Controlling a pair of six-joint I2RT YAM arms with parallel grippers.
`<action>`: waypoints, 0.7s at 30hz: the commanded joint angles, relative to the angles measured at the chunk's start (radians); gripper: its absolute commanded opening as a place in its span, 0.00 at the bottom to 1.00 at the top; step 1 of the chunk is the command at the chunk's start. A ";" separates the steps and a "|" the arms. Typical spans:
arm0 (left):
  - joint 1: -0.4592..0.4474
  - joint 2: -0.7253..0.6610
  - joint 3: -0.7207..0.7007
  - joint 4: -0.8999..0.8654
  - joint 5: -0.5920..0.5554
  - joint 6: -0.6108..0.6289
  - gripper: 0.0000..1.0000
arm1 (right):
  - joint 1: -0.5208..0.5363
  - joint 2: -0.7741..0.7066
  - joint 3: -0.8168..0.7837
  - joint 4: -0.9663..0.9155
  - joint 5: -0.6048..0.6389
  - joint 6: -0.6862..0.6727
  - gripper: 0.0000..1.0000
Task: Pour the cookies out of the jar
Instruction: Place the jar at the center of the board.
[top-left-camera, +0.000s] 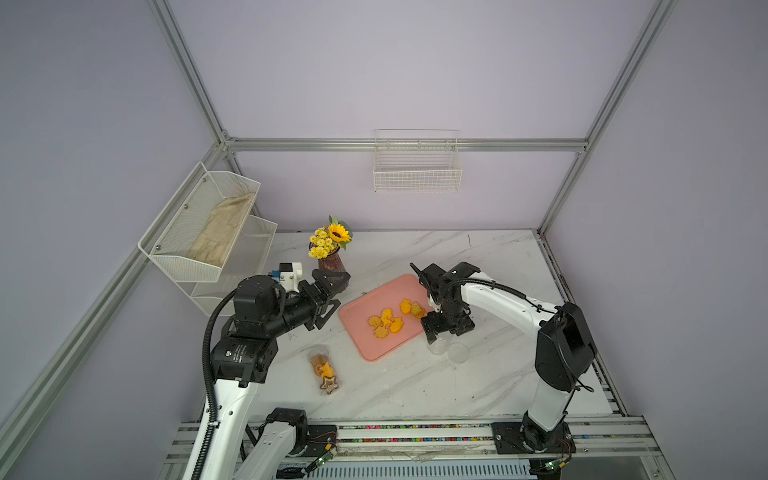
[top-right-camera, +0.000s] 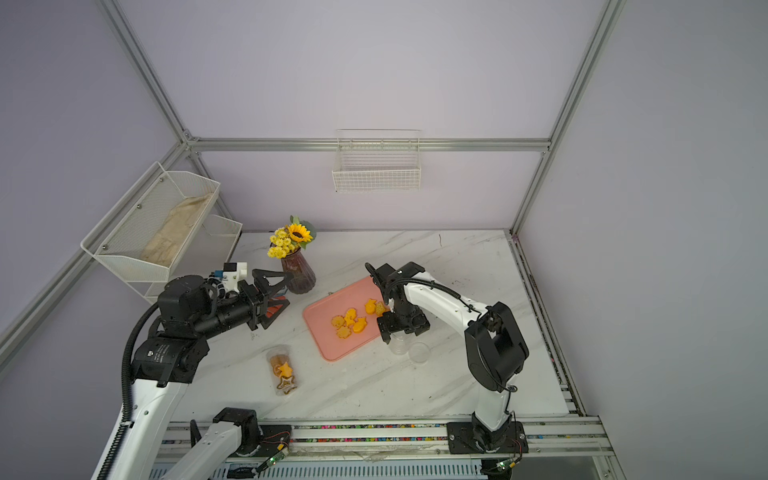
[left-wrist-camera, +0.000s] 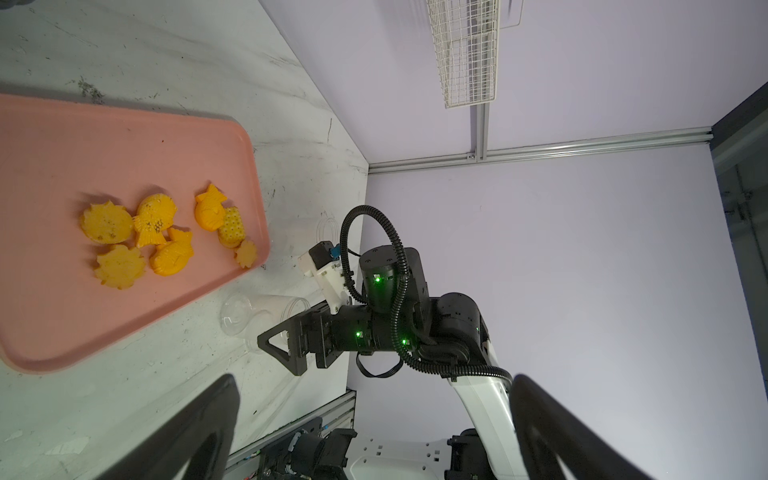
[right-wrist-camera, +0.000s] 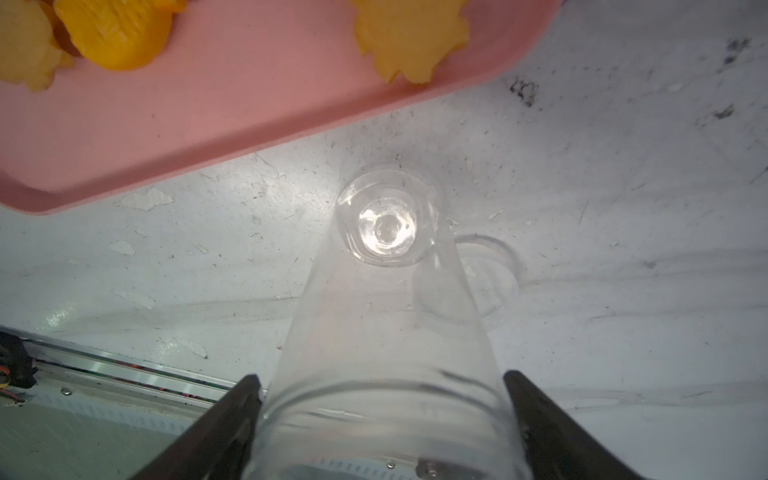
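Note:
Several orange-yellow cookies (top-left-camera: 386, 322) (left-wrist-camera: 158, 232) lie on the pink tray (top-left-camera: 365, 353) (left-wrist-camera: 62, 145). An empty clear jar (top-left-camera: 438, 347) (right-wrist-camera: 386, 291) stands upright on the table just off the tray's right edge, mouth up. My right gripper (top-left-camera: 439, 338) (right-wrist-camera: 380, 386) points down over it, open, one finger on each side of its rim. A second clear jar (top-left-camera: 324, 370) (top-right-camera: 282, 370) lies on its side near the front left, with orange and brown cookies inside. My left gripper (top-left-camera: 343, 289) (left-wrist-camera: 374, 386) hovers open and empty to the left of the tray.
A clear lid (top-left-camera: 458, 352) (right-wrist-camera: 490, 274) lies right beside the upright jar. A vase of sunflowers (top-left-camera: 330, 262) stands behind the left gripper. A white mesh rack (top-left-camera: 208, 224) holds a cloth at the far left, and a wire basket (top-left-camera: 417, 166) hangs on the back wall.

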 joint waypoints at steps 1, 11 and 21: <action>0.008 0.004 -0.030 0.030 0.016 0.029 1.00 | 0.006 -0.055 0.045 -0.050 0.012 -0.001 0.95; 0.008 0.014 0.010 -0.085 -0.031 0.091 1.00 | 0.006 -0.127 0.177 -0.126 0.038 0.030 0.97; 0.008 -0.007 0.073 -0.267 -0.146 0.140 1.00 | 0.055 -0.157 0.308 -0.022 -0.152 0.119 0.97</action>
